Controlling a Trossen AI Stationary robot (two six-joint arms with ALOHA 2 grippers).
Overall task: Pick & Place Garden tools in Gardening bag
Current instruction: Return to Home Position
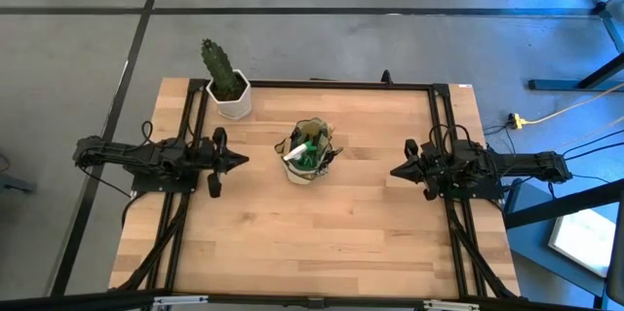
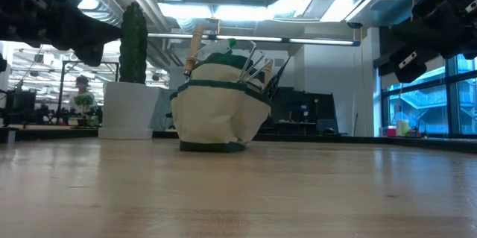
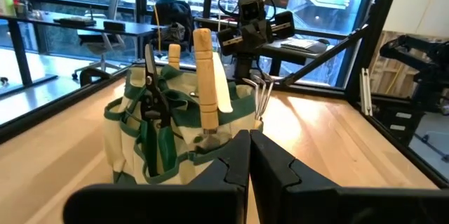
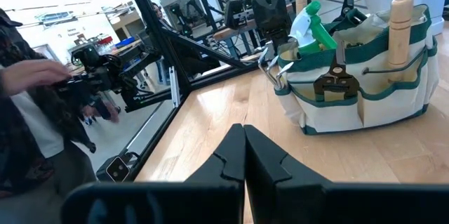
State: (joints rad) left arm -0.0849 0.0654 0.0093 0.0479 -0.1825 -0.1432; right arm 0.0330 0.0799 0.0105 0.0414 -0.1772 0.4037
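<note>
We've got a pale wooden tabletop [image 1: 322, 243] over grey floor [image 1: 78, 48], with big windows [image 2: 421, 107] behind. The gardening bag [image 1: 308, 151] stands mid-tabletop with garden tools [image 3: 203, 76] inside. The left pincer [image 1: 242, 160] and right pincer [image 1: 395, 171] flank it, both closed.

Positioned at 9 o'clock in the high view, aimed toward 3 o'clock: left gripper [image 1: 237, 160], fingers [image 3: 231, 168] pressed together. Positioned at 3 o'clock, aimed toward 9 o'clock: right gripper [image 1: 397, 171], fingers [image 4: 228, 157] pressed together. Both raised, holding nothing.
</note>
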